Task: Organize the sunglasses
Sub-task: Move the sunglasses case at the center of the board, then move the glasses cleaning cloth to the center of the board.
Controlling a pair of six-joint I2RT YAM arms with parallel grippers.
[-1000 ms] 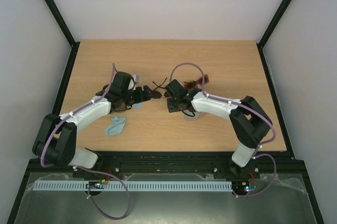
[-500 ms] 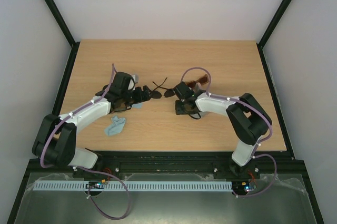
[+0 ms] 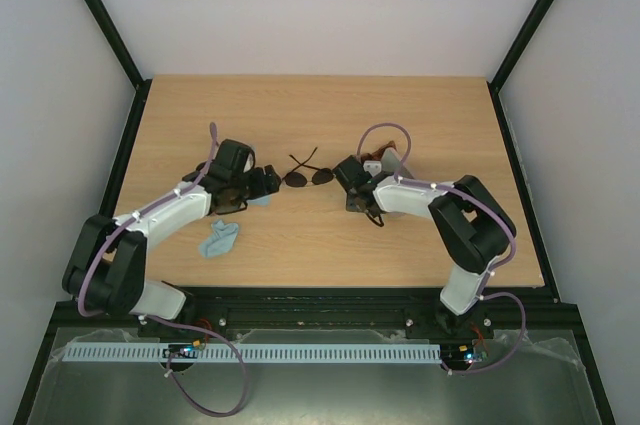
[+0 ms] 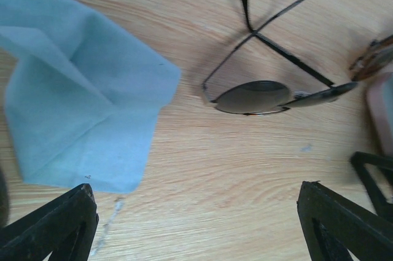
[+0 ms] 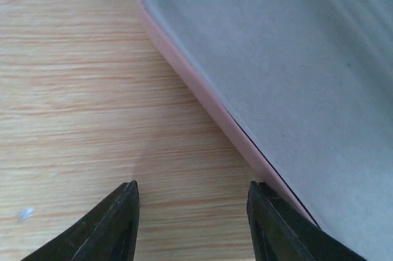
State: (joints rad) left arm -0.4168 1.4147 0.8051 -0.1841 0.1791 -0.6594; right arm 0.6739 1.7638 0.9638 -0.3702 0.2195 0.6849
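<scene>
Both pincers have drawn back from the wire aviators (image 3: pixel 308 176), which now lie alone on the table (image 3: pixel 300 115) between them: thin black frame, dark lenses, temples crossed behind. Left pincer (image 4: pixel 195 187) gapes wide on nothing, just beside a blue cloth (image 4: pixel 73 101). Right pincer (image 5: pixel 193 193) stands partly apart, empty, at a pink case (image 5: pixel 295 77). The reddish-brown pair (image 3: pixel 375 156) sits by the right arm, mostly hidden.
</scene>
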